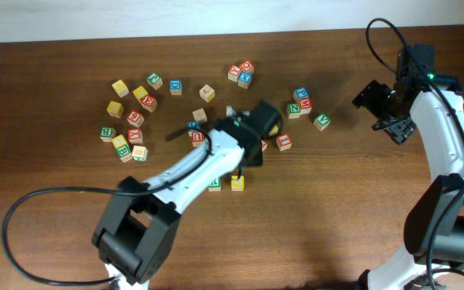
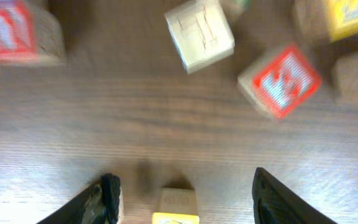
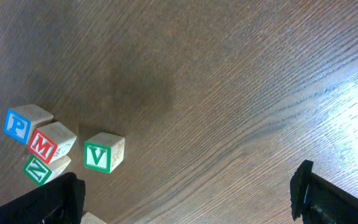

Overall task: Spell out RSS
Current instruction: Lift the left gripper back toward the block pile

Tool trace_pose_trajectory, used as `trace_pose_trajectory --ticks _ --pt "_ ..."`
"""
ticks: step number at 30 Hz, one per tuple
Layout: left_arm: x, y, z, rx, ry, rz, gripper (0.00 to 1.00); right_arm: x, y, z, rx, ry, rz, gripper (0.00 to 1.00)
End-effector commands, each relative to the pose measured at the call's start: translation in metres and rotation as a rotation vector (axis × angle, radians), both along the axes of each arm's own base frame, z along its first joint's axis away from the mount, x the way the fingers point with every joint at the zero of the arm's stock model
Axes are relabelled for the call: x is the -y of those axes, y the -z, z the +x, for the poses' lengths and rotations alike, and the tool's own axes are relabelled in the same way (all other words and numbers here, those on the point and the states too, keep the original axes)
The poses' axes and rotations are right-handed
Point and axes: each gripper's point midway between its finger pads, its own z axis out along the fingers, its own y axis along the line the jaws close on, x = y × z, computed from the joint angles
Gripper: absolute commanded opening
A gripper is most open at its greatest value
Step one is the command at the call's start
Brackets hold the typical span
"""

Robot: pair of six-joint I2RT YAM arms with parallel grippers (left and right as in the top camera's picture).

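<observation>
A green-bordered cube (image 1: 214, 184) and a yellow-faced cube (image 1: 238, 183) sit side by side on the table, just in front of my left gripper (image 1: 246, 158). Their letters are too small to read. In the left wrist view the yellow-faced cube (image 2: 175, 208) lies between the fingers of the left gripper (image 2: 185, 186), which is open with a gap on each side of it. Off at the far right, my right gripper (image 1: 392, 121) is open and holds nothing; in its own view, the right gripper (image 3: 188, 186) has only bare wood between its fingers.
Loose letter cubes lie in a cluster at the left (image 1: 127, 121), a few at the back (image 1: 240, 72), and a P, M, N, V group (image 1: 300, 102) at the right. A red-faced cube (image 2: 281, 81) and a plain-faced cube (image 2: 199, 34) lie ahead of the left gripper.
</observation>
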Motion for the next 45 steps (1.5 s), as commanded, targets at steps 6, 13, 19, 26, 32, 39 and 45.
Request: trace_pose_trajectory --ticks 6,13,19,26,32,39,45 --pt "-0.103 -0.106 0.081 0.102 -0.288 -0.019 0.99 0.003 0.001 -0.001 -0.003 0.013 -0.006 0.98" --pt "-0.25 -0.092 0.086 0.018 -0.614 0.016 0.99 0.003 0.001 -0.001 -0.003 0.013 -0.006 0.98" --pt "-0.341 -0.073 0.076 -0.029 -0.824 0.02 0.99 0.003 0.001 -0.001 -0.003 0.013 -0.006 0.98" --pt "-0.395 -0.058 0.06 -0.073 -0.959 -0.013 0.99 0.003 0.001 -0.001 -0.003 0.013 -0.006 0.98" --pt "-0.345 -0.067 0.115 0.032 -0.525 -0.278 0.99 0.003 0.001 -0.001 -0.003 0.013 -0.006 0.98" --pt "-0.334 -0.061 0.127 0.053 -0.441 -0.164 0.99 0.003 0.001 -0.001 -0.003 0.013 -0.006 0.98" --pt "-0.329 -0.038 0.151 0.096 -0.452 0.013 0.99 0.003 0.001 -0.001 -0.003 0.013 -0.006 0.98"
